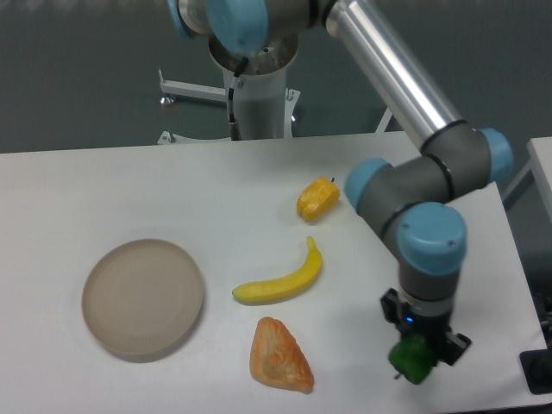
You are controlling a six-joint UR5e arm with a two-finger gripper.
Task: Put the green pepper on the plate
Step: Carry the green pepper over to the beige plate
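Green and glossy, the green pepper sits pinched in the gripper at the near right of the white table, with the arm's wrist standing straight above it. From this angle the jaws appear clenched on the fruit; whether it is already clear of the tabletop cannot be told.

The plate lies well apart at the near left — beige, bare, waiting. Between the two, an orange pastry wedge lies near the front edge and a banana curves just behind it. A yellow-orange pepper rests farther back, beside the arm's elbow.

The main hazard looks to be a low carry: a straight sweep leftward would likely clip the wedge or the banana and push them toward the plate. A lumpy, slick skin may also twist in a two-finger hold, and the fruit is close to the table's front and right edges, so a slip here could send it off the table.

Open room lies above the clutter, and on the wide bare stretch behind the plate — a lift-and-cross path seems the safer line.
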